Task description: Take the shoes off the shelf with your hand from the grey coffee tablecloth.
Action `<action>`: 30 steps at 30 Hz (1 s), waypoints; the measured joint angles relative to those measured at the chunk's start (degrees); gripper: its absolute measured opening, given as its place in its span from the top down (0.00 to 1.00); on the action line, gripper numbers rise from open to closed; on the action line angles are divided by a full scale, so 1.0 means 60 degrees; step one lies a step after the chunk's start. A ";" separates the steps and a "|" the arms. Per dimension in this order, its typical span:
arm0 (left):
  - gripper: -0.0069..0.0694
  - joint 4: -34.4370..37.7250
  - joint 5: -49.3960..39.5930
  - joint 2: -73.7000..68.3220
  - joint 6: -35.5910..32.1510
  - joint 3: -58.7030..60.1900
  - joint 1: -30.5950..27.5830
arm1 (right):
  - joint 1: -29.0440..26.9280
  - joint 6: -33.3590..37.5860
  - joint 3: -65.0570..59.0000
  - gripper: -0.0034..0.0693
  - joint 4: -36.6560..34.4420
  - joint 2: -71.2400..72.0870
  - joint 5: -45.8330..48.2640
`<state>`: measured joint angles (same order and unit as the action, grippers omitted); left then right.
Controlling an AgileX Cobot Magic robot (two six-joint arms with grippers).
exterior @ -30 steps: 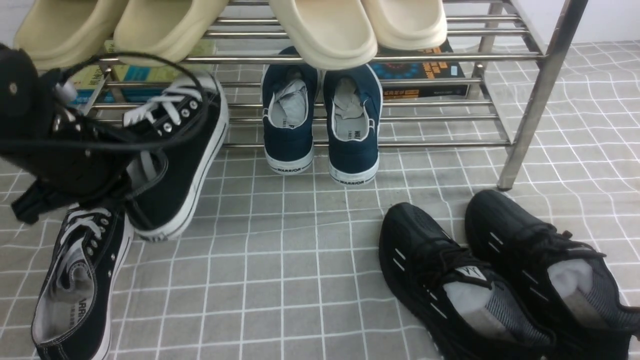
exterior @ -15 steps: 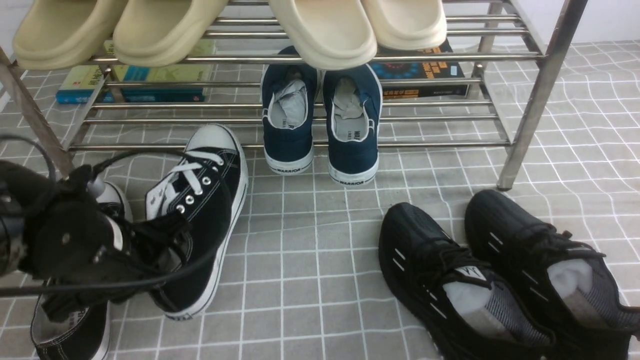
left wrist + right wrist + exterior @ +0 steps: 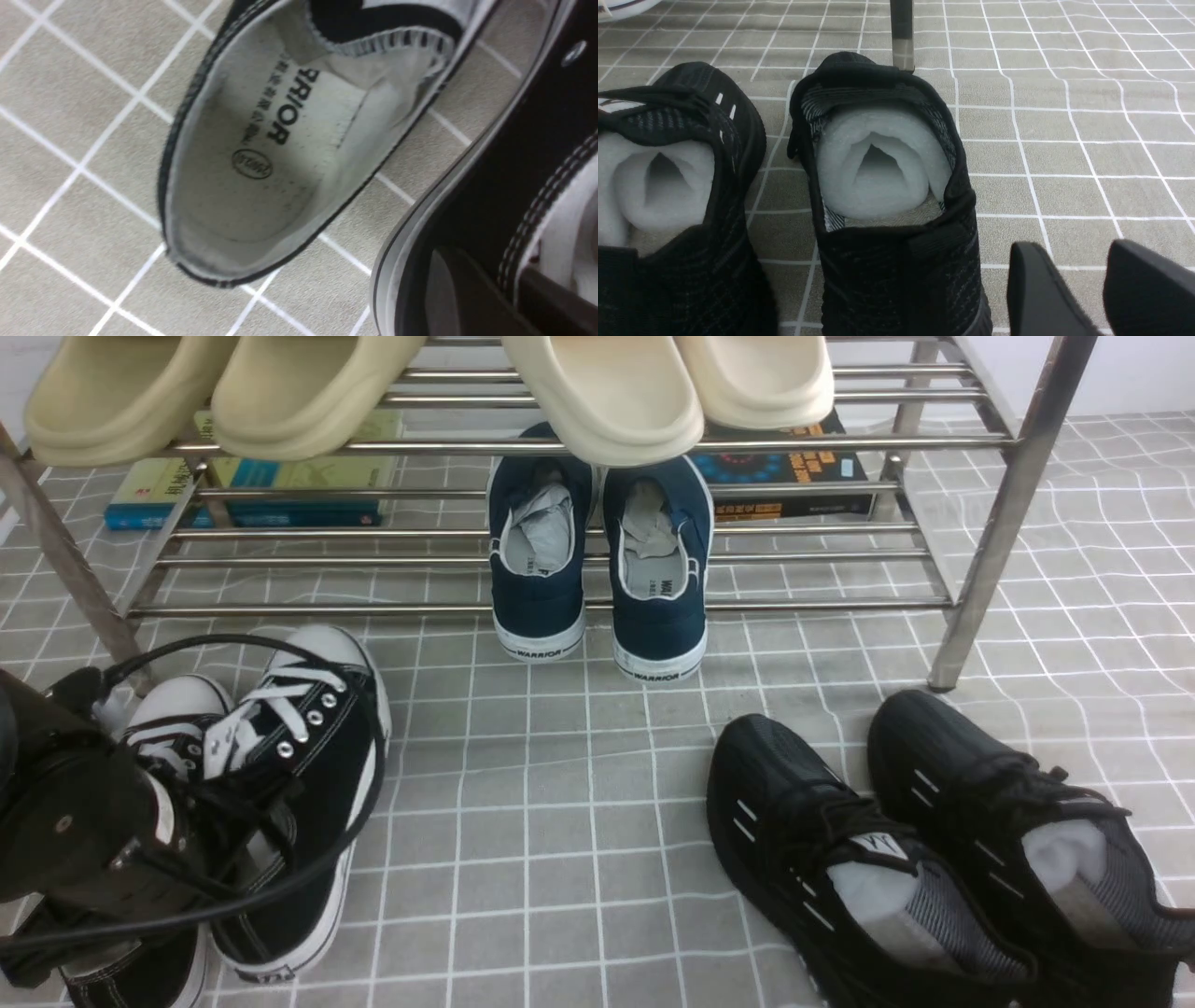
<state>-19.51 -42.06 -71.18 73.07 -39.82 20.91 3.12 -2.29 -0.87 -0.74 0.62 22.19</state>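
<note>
My left gripper, black with a looping cable, is shut on the side wall of one black canvas sneaker at the near left, off the shelf. The sneaker is at cloth level; I cannot tell whether it touches the cloth. In the left wrist view the fingers clamp this sneaker's wall. The second sneaker lies on the grey grid tablecloth right beside it; its toe cap shows behind my arm. My right gripper is open and empty over the cloth.
Navy slip-ons sit on the shelf's lower tier, beige slippers on top, and books behind. Two black knit running shoes lie at the near right, next to my right gripper. A shelf leg stands at the right.
My left gripper carried the sneaker from in front of the shelf down and towards me, to the near left beside the other sneaker. The right side is unchanged.
</note>
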 joint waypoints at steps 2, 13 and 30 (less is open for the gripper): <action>0.86 0.0000 -0.0033 0.0000 0.0065 0.0000 0.0000 | 0.0000 0.0000 0.0000 0.62 0.0000 0.0000 0.0000; 0.61 0.0229 -0.0223 0.0083 -0.0279 -0.0018 0.0000 | 0.0000 0.0000 0.0000 0.62 0.0000 0.0000 0.0000; 0.85 0.0995 -0.2890 0.4541 -0.5495 -0.0667 0.0000 | 0.0000 0.0008 0.0000 0.62 0.0000 0.0000 0.0000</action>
<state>-13.54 -59.39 -43.93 40.10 -43.83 20.91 3.12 -2.24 -0.87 -0.74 0.62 22.19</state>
